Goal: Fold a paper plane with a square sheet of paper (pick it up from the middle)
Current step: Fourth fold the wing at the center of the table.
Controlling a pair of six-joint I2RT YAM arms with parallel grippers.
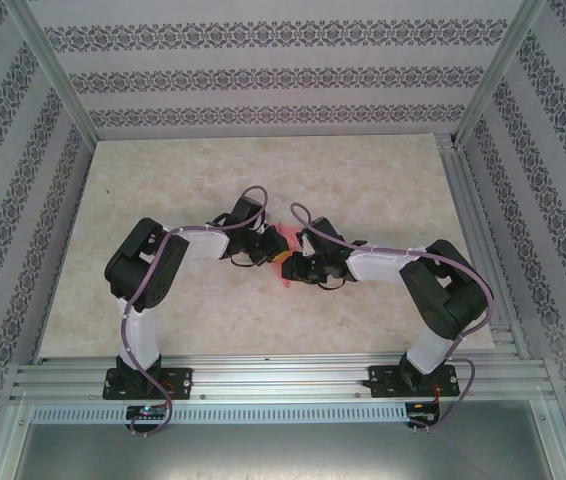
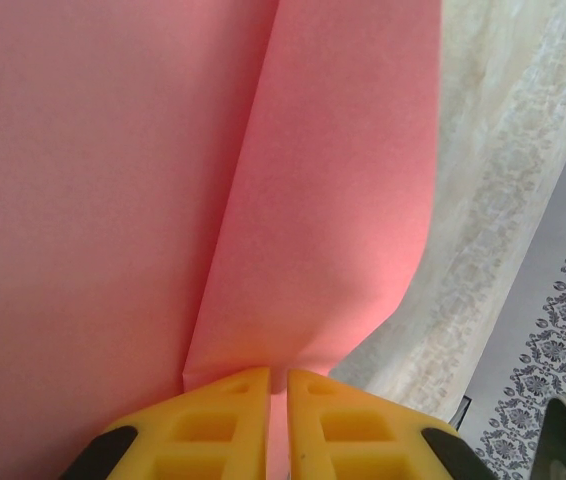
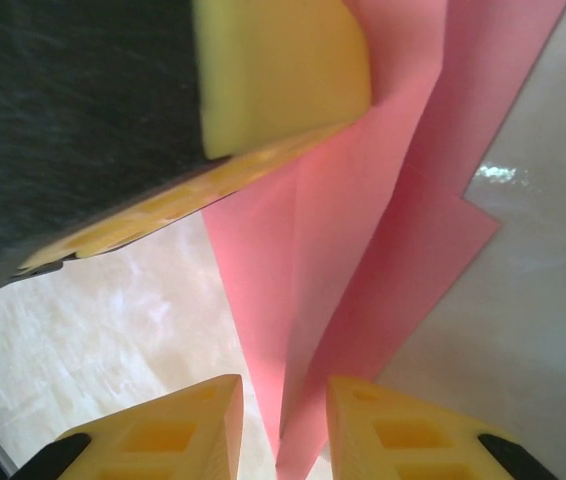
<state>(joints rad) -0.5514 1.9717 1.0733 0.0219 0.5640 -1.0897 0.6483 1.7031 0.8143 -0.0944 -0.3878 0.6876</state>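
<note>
Your two arms fold in toward each other over the middle of the table (image 1: pixel 163 200); the left arm (image 1: pixel 153 265) rises from its base, bends at the elbow and reaches right; the right arm (image 1: pixel 443 285) mirrors it, reaching left; the wrists nearly meet.

The paper sheet (image 1: pixel 285 245) sits between them, pink-red and already creased; you can see it as a small patch between the two heads from above.

Your left gripper (image 2: pixel 278 385) is pressed on the paper sheet (image 2: pixel 313 200); its yellow fingers (image 2: pixel 233 400) stand almost together with pink showing in the slit; a long fold runs up from the fingertips, one flap curling away to the right.

Your right gripper (image 3: pixel 283 410) stands with jaws parted, straddling the narrow lower end of the paper sheet (image 3: pixel 363 250); bare table shows between the paper and one finger (image 3: pixel 188 420), so it is not pinching; the left gripper's yellow pad (image 3: pixel 283 70) crosses above, pressed on the sheet.
</note>
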